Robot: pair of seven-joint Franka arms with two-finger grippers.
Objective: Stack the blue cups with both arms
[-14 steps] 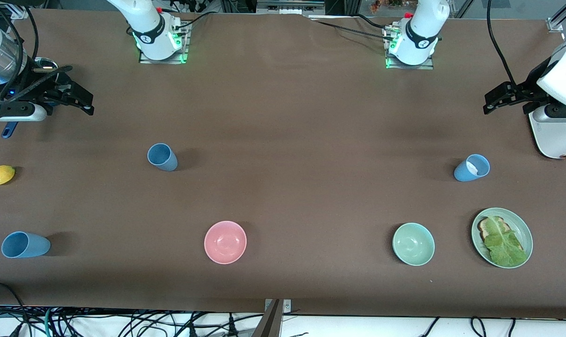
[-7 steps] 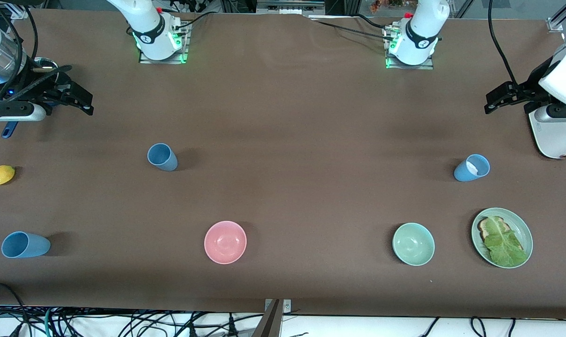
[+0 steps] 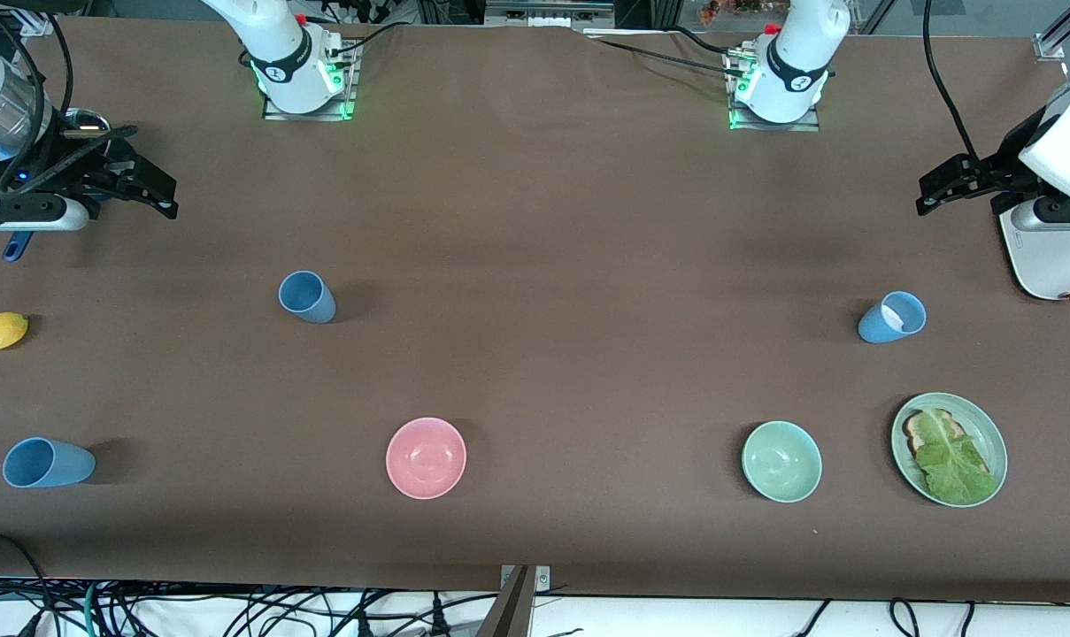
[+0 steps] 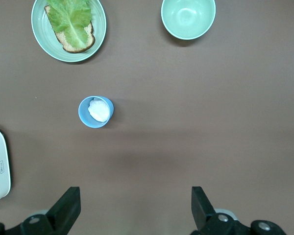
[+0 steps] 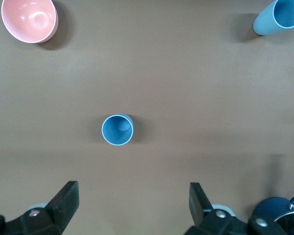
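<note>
Three blue cups stand mouth up and apart on the brown table. One blue cup point(image 3: 307, 296) point(image 5: 117, 129) is toward the right arm's end. A second point(image 3: 46, 463) point(image 5: 279, 17) stands nearer the front camera at that same end. The third point(image 3: 891, 317) point(image 4: 95, 111), whitish inside at the bottom, is toward the left arm's end. My right gripper point(image 3: 165, 196) point(image 5: 132, 200) hangs open and empty over bare table, apart from the first cup. My left gripper point(image 3: 926, 195) point(image 4: 134, 205) is also open and empty, over bare table apart from the third cup.
A pink bowl point(image 3: 426, 457) and a green bowl point(image 3: 781, 461) sit near the front edge. Beside the green bowl is a green plate point(image 3: 996, 432) with toast and lettuce. A lemon point(image 3: 0, 330), a white toaster point(image 3: 1043, 257) and a dark-blue saucepan point(image 5: 277, 209) sit at the table's ends.
The left arm's wrist has not moved. The right arm and all the cups stay where they were.
</note>
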